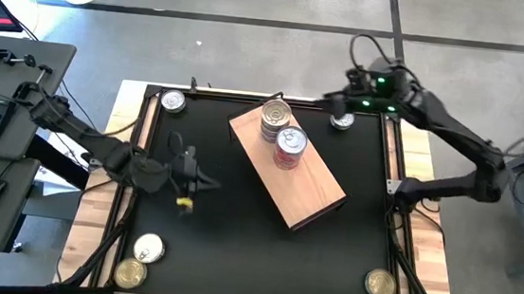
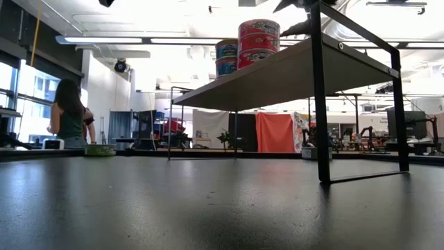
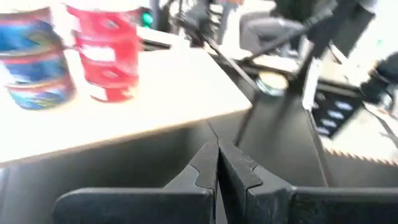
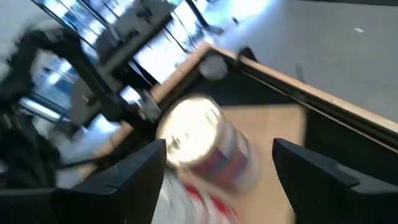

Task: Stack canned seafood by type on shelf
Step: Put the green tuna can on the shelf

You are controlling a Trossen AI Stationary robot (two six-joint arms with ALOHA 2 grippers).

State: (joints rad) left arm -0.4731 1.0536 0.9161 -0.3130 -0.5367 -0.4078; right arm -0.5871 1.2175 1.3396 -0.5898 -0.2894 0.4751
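The wooden shelf [image 1: 311, 185] stands mid-table on black legs [image 2: 320, 104]. On its far end stand two stacks of canned seafood: a blue-labelled stack with a silver lid [image 1: 275, 120] and a red-labelled stack [image 1: 289, 148]. In the left wrist view they are the blue stack [image 3: 34, 62] and the red stack [image 3: 106, 53]. My left gripper [image 1: 209, 181] hangs shut and empty left of the shelf, its fingers [image 3: 217, 165] pointing at the shelf's edge. My right gripper [image 1: 328, 103] hovers open at the far side, its fingers wide apart [image 4: 217, 165], the blue stack [image 4: 193, 134] beyond them.
Loose cans lie on the black table: far left [image 1: 173, 102], far right under my right arm [image 1: 342, 122], two at the near left [image 1: 149, 248] [image 1: 130, 273], and one at the near right [image 1: 380, 284]. A wooden rim [image 1: 128, 107] frames the table. A person [image 2: 69, 111] stands far off in the room.
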